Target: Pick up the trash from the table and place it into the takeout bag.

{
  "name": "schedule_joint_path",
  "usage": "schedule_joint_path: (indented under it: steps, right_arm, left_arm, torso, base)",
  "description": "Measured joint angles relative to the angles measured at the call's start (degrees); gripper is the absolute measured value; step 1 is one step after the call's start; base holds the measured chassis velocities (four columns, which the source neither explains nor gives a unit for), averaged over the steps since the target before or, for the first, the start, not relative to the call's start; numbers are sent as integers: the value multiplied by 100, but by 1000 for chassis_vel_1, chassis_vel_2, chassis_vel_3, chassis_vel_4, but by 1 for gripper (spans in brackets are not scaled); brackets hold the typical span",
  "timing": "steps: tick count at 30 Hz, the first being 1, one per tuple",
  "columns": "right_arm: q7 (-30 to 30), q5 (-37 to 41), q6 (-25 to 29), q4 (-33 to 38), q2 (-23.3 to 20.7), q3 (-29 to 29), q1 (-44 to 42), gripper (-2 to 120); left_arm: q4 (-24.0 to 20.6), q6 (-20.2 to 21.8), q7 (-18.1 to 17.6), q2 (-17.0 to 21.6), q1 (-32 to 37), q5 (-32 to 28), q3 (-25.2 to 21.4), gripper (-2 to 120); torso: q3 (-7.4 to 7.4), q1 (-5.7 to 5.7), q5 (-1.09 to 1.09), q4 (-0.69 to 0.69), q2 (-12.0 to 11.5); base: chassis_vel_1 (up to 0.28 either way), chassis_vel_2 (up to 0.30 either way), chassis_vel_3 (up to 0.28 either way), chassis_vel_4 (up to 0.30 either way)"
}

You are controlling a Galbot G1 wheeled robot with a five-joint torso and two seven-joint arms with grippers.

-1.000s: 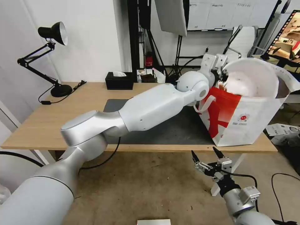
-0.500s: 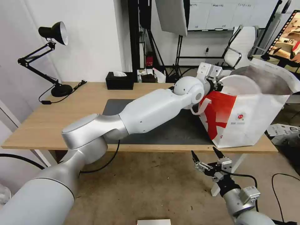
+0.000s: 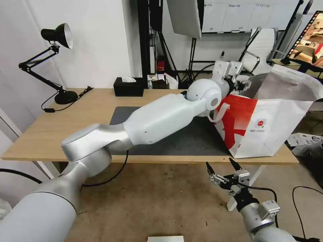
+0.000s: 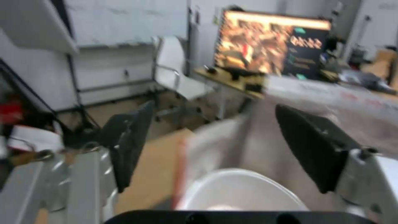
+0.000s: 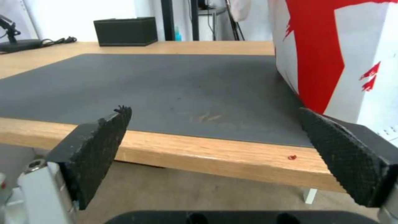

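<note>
The takeout bag [image 3: 265,124], white with a red panel and foil lining, stands on the table's [image 3: 50,131] right end, partly on the dark mat [image 3: 188,141]. My left arm reaches across the table, and its gripper [image 3: 239,83] hovers at the bag's open mouth. In the left wrist view that gripper [image 4: 219,149] is open with nothing between its fingers. The white bowl [image 4: 240,191] lies below them between the bag's foil walls. My right gripper [image 3: 222,168] is held open in front of the table's front edge, facing the bag's [image 5: 335,56] red side.
A black tissue box [image 3: 128,86] sits at the table's back edge, and a black desk lamp [image 3: 55,37] stands at the far left. A tiny red scrap [image 5: 292,157] lies on the wood near the front edge. A white chair [image 3: 260,45] and stands are behind the table.
The left gripper held the white bowl above the bag, lowered it inside, and has let it go. The gripper now sits slightly higher, and the bag's far wall stands up again.
</note>
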Motion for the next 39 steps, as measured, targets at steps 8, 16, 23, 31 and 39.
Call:
schedule_joint_path:
  steps: [8,16,23,31,39]
  right_arm:
    - [0,0,0,0,0,0,0,100]
    - [1,0,0,0,0,0,0,100]
    - [1,0,0,0,0,-1,0,100]
    - [1,0,0,0,0,0,0,100]
    - [0,0,0,0,0,-1,0,100]
  left_arm:
    - [-1064,-555,-561,1034,40,356,-218,100]
    - [-3404,-887,-566,3659,2292,1056,-1419,100]
    - [-4453,-1057,-224,4577,5344,1802,-3842,100]
    - [-4788,-1301,-90,4070,7763,3179,-5191,100]
    - [-4797,-2122,199,2917,9726,4906,-5894,100]
  torso:
    - [0,0,-1,1,0]
    - [1,0,-4,5,0]
    - [-1,0,0,2,1]
    - [0,0,-2,0,0]
    - [-1,-1,0,3,1]
  base:
    - [0,0,0,0]
    - [0,0,0,0]
    - [0,0,0,0]
    - [0,0,0,0]
    - [0,0,0,0]
